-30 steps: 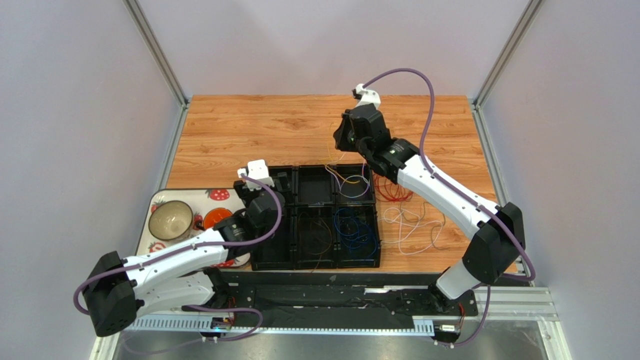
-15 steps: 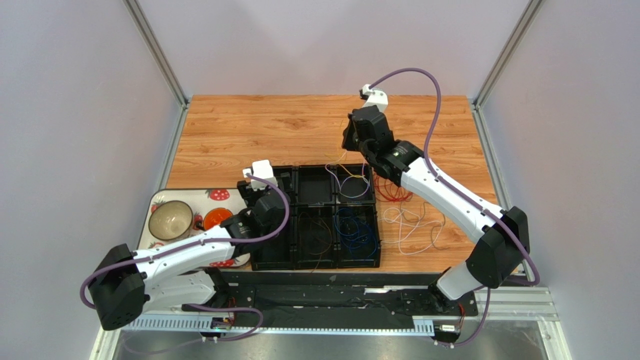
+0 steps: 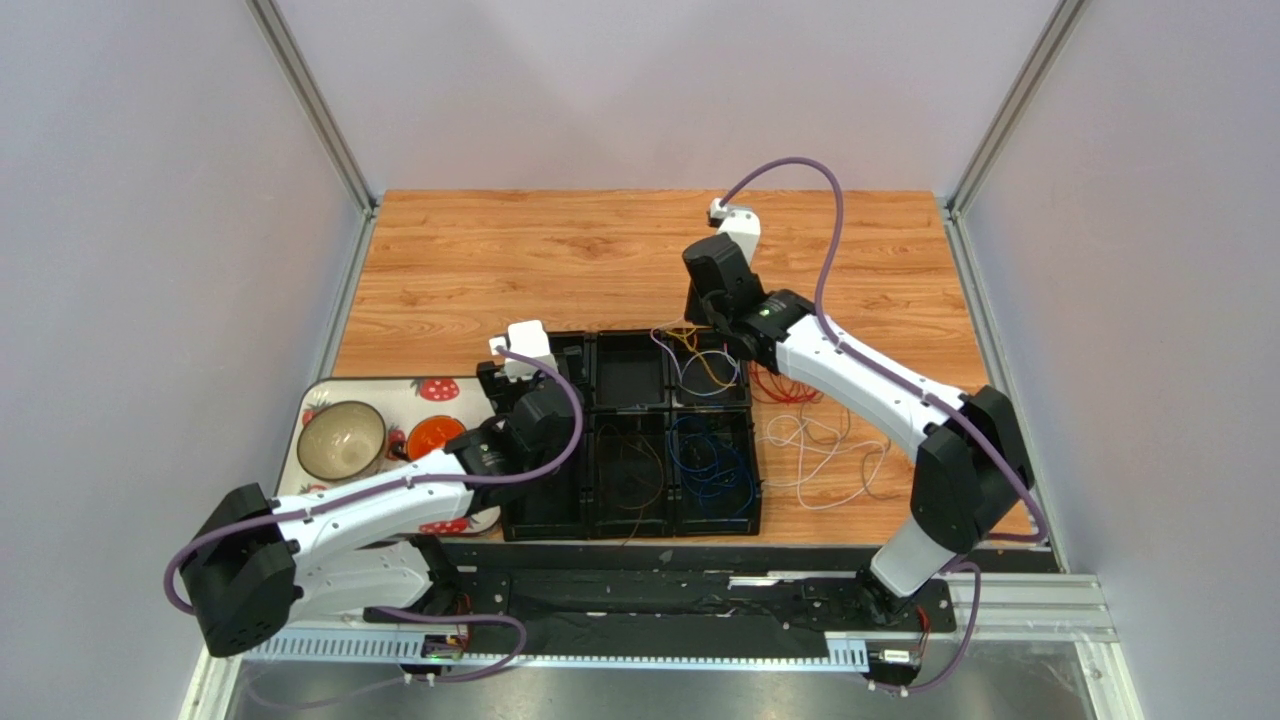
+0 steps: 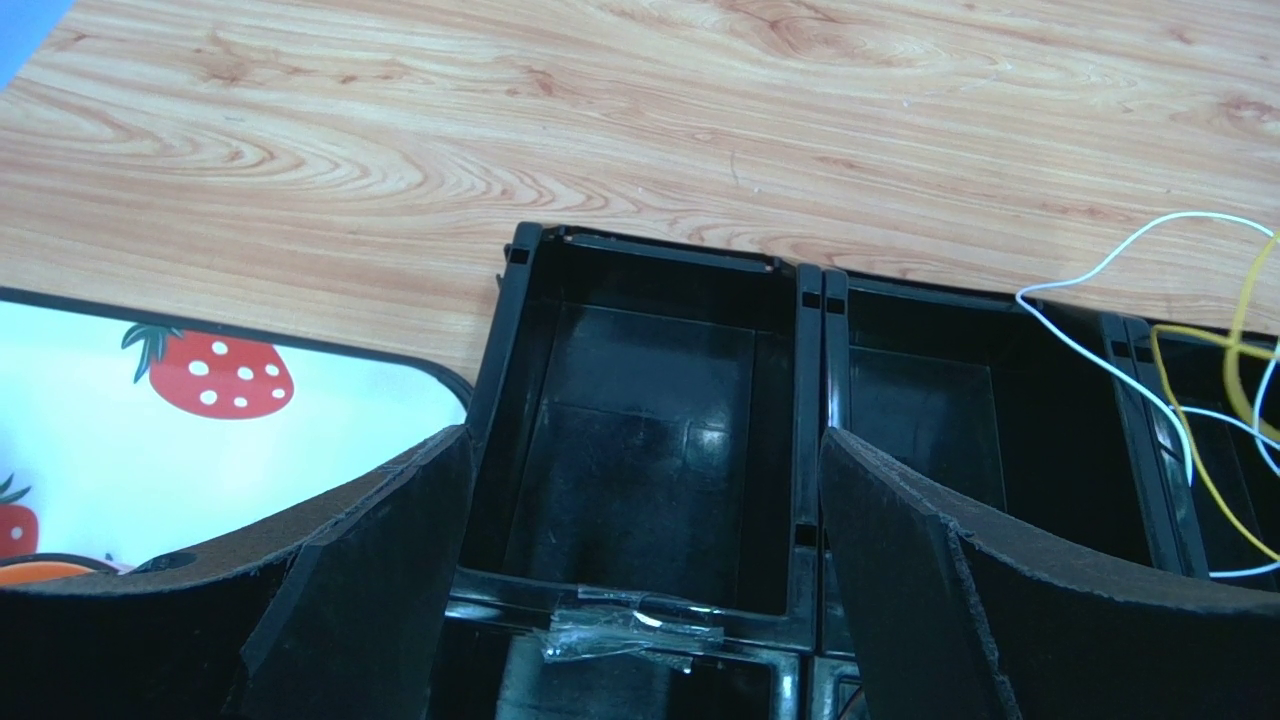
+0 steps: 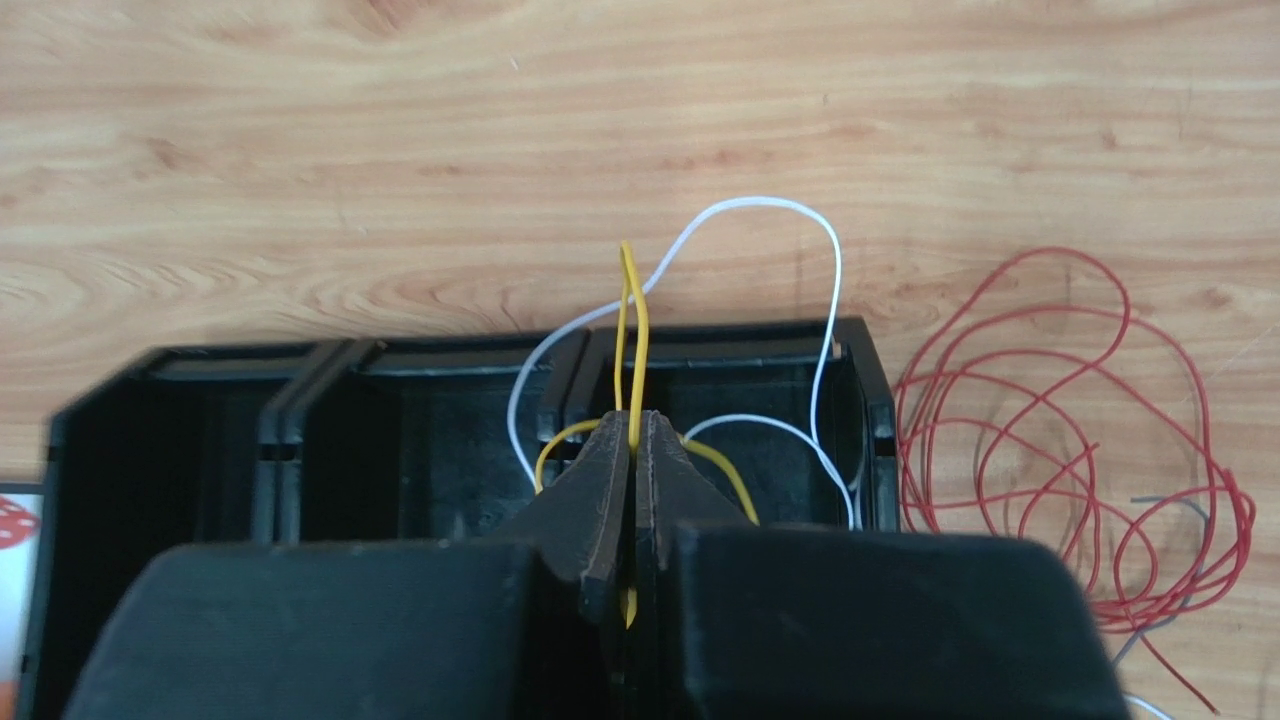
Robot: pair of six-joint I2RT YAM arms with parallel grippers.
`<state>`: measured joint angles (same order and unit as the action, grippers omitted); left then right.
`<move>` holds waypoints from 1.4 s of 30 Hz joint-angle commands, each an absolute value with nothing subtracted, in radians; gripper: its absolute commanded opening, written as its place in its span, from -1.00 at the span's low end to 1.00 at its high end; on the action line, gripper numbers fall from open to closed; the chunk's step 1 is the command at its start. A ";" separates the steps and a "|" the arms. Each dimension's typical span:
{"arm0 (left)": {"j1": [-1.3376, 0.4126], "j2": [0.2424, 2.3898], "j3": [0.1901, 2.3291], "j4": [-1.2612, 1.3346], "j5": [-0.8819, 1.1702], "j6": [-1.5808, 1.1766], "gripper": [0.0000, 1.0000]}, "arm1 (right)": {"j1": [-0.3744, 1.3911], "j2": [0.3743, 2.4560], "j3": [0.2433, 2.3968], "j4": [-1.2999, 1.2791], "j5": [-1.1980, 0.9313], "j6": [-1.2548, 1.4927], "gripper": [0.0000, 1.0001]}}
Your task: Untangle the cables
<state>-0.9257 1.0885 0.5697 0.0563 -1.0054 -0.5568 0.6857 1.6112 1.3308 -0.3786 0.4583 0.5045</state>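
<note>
Table: a wood-grain top carrying the black bin, with bare boards beyond the bin's far wall.
Black bin: 6 compartments in 2 rows of 3, standing at the table's near edge between the 2 arms.
Strawberry tray: lies just beside the bin's left wall.
Bowl: sits upright on that tray, left of the bin.
Left gripper: its jaws are spread wide over the bin's far-left compartment. The cables lie well off to its right.
Right gripper: it is above the bin's far-right compartment, with its jaws pressed together on the yellow cable.
Red cables: a loose heap of loops on the table, just outside the bin's right wall and to the right of the closed claw.
Pale cables: white-grey loops on the table right of the bin, nearer the arm bases than the red heap.
Blue cables: coiled in the bin's near-right compartment.
White cable: arches over the bin's far wall onto the table, with both ends dropping back into the far-right compartment beside the claw.
Yellow cable: a narrow loop rises from the pinched fingertips, and its tails curl down into the far-right compartment on either side.
</note>
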 commanded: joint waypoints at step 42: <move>-0.914 1.075 0.601 0.077 -1.017 -0.561 0.85 | 0.723 1.626 1.364 -0.560 0.252 0.459 0.01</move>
<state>-0.9199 1.0897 0.5697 0.0551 -1.0046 -0.5564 0.7177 1.5341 1.2854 -0.5850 0.3161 0.5247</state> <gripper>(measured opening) 0.926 0.514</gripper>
